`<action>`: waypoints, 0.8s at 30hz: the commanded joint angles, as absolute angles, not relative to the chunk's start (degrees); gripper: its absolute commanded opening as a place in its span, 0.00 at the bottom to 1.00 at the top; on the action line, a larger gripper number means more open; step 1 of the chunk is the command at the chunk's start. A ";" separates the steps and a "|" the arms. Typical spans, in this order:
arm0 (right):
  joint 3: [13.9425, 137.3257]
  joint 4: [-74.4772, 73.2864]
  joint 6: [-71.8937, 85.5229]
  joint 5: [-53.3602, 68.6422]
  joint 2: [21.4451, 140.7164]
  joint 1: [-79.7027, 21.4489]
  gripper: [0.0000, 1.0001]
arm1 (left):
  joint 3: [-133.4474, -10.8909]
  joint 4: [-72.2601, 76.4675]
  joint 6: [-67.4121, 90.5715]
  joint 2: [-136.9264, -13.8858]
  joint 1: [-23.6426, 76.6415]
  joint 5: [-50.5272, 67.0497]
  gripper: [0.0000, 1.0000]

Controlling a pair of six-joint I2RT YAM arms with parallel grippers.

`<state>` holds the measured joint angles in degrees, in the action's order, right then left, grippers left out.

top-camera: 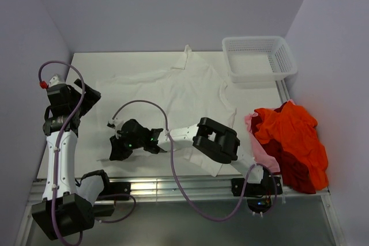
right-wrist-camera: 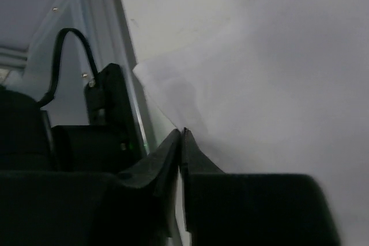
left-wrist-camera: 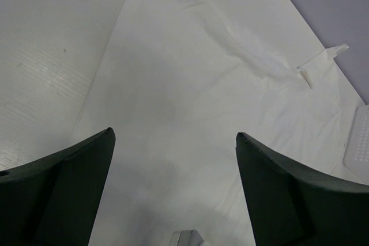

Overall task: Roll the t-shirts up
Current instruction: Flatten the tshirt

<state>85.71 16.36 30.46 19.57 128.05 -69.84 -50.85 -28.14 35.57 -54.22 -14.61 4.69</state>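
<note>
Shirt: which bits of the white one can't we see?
Top view: the right arm covers the shirt's near hem.
Right wrist view: the shut right gripper blocks whether cloth sits between its fingers.
Left wrist view: the picture edges cut the shirt off; the open left gripper hides its near part.

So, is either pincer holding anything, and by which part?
The right pincer looks shut on the white cloth t-shirt, at its edge near a corner. The open left pincer holds nothing.

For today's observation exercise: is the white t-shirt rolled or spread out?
Spread out: the white t-shirt lies open on the table, with no roll formed yet.
</note>
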 commanded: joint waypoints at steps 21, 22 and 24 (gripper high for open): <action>55.56 16.40 35.33 7.67 94.86 -58.19 0.44 | -43.71 -19.71 43.75 -59.85 -14.59 13.43 0.90; 54.33 14.00 35.51 5.21 90.74 -57.49 0.44 | -42.46 -18.21 44.90 -60.11 -14.24 13.71 0.89; 49.68 8.46 36.38 0.72 85.80 -55.38 0.44 | -39.13 -14.26 47.45 -61.16 -13.28 13.01 0.89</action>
<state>53.32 16.64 35.42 10.41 93.12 -56.49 -42.61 -21.26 42.09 -60.20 -14.28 10.48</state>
